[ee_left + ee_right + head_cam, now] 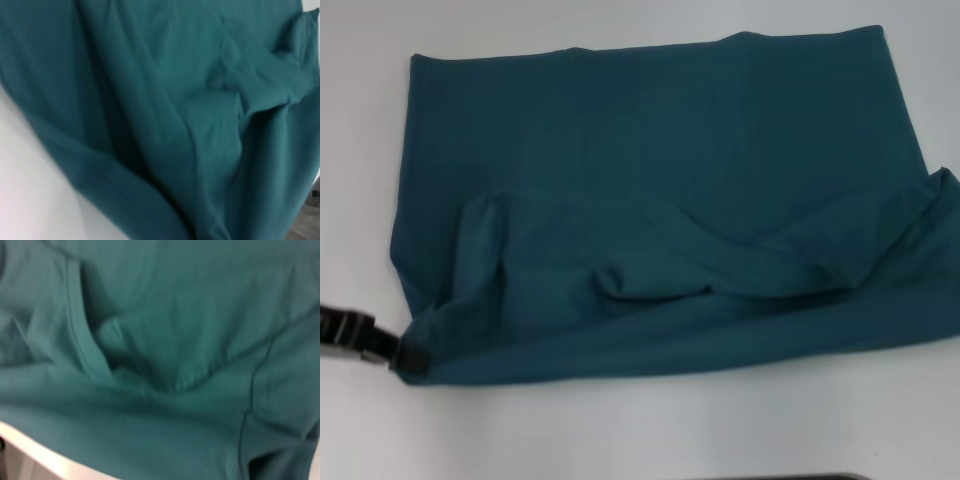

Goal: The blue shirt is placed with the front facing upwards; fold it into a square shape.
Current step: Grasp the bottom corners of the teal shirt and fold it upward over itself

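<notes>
The blue shirt lies spread over the white table, showing only plain teal cloth with no letters. Its near part is bunched into long folds, and the near edge is lifted off the table. My left gripper reaches in from the near left and is shut on the shirt's near-left corner. The shirt's right end rises and runs off the picture's right edge. My right gripper shows in no view. Rumpled shirt cloth fills the left wrist view. In the right wrist view, more cloth with a seam fills the picture.
Bare white table shows on the left, far and near sides of the shirt in the head view, widest along the near edge. A dark strip sits at the very bottom of that view.
</notes>
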Robot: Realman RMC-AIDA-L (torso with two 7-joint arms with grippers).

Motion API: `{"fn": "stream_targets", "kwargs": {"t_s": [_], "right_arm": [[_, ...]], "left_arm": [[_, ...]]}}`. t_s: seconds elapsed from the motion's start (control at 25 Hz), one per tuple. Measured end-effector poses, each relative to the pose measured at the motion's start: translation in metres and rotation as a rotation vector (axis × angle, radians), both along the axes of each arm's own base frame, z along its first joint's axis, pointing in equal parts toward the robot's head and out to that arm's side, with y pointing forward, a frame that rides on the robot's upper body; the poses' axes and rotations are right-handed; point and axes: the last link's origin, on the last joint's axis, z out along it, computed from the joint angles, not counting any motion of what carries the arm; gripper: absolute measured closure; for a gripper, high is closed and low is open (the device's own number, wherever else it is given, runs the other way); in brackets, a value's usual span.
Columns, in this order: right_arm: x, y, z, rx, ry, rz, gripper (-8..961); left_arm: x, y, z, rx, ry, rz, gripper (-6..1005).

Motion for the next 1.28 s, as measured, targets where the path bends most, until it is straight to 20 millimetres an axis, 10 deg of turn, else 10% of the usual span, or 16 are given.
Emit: {"fn": "stream_targets", "kwargs": {"t_s": [0.96, 1.28], "right_arm": [[-0.020, 0.085, 0.040, 0.556, 0.036, 0.142, 924], [-0.031, 0.114, 0.018, 0.648, -0.011, 0.199, 923]], "left_arm": [[0.043, 0.114, 0.015, 0.461, 0.026, 0.050, 980], [0.060, 0.149, -0.013, 0.526, 0.130, 0.034, 981]]}}
